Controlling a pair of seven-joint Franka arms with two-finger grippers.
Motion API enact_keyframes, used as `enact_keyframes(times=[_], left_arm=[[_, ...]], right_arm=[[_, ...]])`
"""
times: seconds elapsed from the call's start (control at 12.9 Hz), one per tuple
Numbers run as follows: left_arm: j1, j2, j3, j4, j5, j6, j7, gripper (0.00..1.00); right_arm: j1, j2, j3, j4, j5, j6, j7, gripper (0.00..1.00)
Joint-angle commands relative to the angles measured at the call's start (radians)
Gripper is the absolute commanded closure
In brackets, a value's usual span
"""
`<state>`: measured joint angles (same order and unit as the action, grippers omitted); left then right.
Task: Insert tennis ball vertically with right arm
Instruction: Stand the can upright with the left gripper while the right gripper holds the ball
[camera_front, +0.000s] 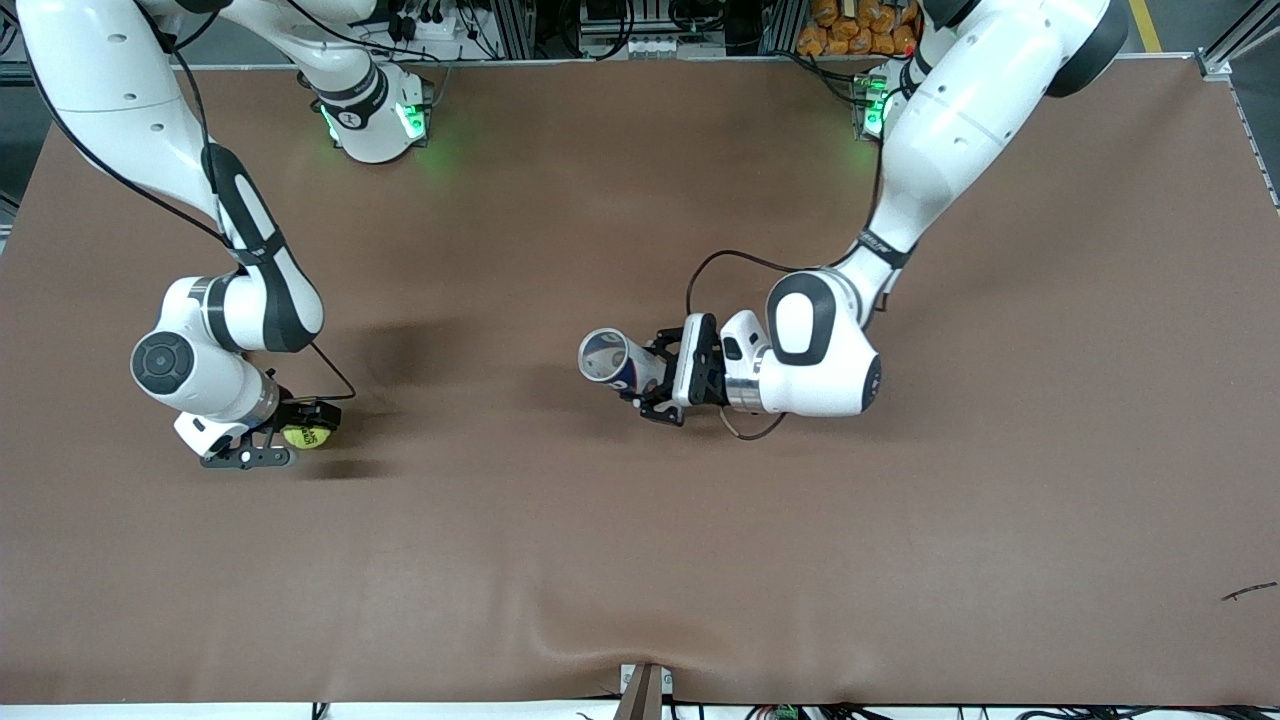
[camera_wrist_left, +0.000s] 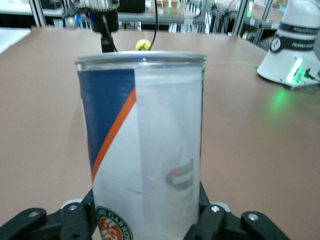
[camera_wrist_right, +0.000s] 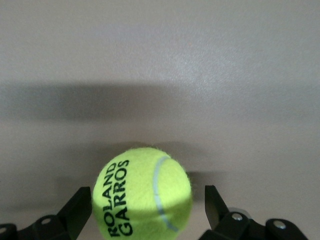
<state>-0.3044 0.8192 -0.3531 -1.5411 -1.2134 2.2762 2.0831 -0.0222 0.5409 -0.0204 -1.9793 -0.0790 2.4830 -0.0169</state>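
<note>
A yellow-green tennis ball (camera_front: 307, 436) printed ROLAND GARROS lies on the brown table at the right arm's end. My right gripper (camera_front: 296, 434) is low around it. In the right wrist view the ball (camera_wrist_right: 142, 195) sits between the open fingers (camera_wrist_right: 80, 205), with a gap on one side. My left gripper (camera_front: 650, 378) is shut on a clear tennis ball can (camera_front: 612, 360) with a blue and orange label, over the middle of the table. Its open mouth points toward the right arm's end. The can (camera_wrist_left: 145, 140) fills the left wrist view, with the ball (camera_wrist_left: 143, 45) small past its rim.
The right arm's base (camera_front: 375, 115) and the left arm's base (camera_front: 875, 105) stand along the table's edge farthest from the camera. A small dark scrap (camera_front: 1248, 592) lies near the camera at the left arm's end. A fold runs through the brown table cover (camera_front: 600, 600).
</note>
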Motion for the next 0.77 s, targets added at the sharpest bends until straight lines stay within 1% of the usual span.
enact_keyframes(times=[0.0, 0.08, 0.23, 0.39, 0.46, 0.54, 0.7], left_arm=[[-0.038, 0.044, -0.004, 0.055, -0.147, 0.014, 0.09, 0.28], [-0.042, 0.064, -0.006, 0.059, -0.241, 0.014, 0.162, 0.28], [-0.084, 0.093, -0.004, 0.059, -0.438, 0.012, 0.294, 0.28], [-0.133, 0.138, -0.006, 0.059, -0.584, 0.012, 0.412, 0.28], [-0.15, 0.152, -0.006, 0.059, -0.659, 0.009, 0.473, 0.28], [-0.16, 0.155, -0.006, 0.059, -0.708, 0.006, 0.503, 0.28], [-0.208, 0.158, -0.004, 0.058, -0.786, 0.005, 0.517, 0.28]], right_arm=[[0.004, -0.006, -0.001, -0.012, -0.03, 0.01, 0.0, 0.69], [0.004, -0.007, -0.001, -0.007, -0.033, 0.011, -0.003, 0.78], [-0.004, -0.016, -0.001, 0.013, -0.033, 0.008, -0.011, 0.78], [-0.027, -0.033, -0.006, 0.048, -0.033, -0.003, -0.021, 0.78], [-0.059, -0.059, -0.004, 0.056, -0.033, -0.004, -0.059, 0.78], [-0.082, -0.085, -0.004, 0.063, -0.031, -0.024, -0.11, 0.77], [-0.122, -0.136, -0.001, 0.089, -0.028, -0.155, -0.246, 0.77]])
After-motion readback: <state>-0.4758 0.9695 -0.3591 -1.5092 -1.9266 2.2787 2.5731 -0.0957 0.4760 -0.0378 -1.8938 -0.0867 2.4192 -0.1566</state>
